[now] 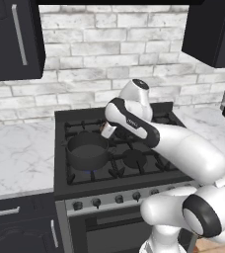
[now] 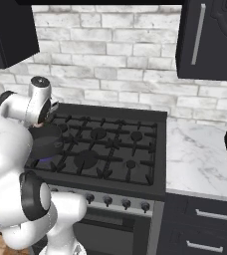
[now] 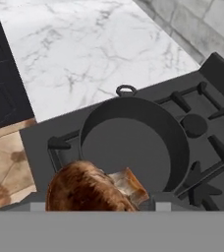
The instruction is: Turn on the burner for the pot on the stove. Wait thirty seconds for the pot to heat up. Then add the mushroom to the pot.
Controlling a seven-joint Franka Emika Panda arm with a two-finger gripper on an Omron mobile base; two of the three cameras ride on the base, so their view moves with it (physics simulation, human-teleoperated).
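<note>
Mushroom (image 3: 92,189), brown cap with paler stem stub, likely light, soft, easily bruised; seated between the gripper's (image 3: 99,209) widely parted jaws, clasped across the cap, above the near rim of the pot (image 3: 133,142).

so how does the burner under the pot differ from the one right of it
The round black burner under the dark grey, low cylindrical metal pot shows a small blue flame; the flameless black burner cap to its right shows none. The first is covered by the pot, the second bare. Both sit under the black grate bars of the wide black stove.
</note>
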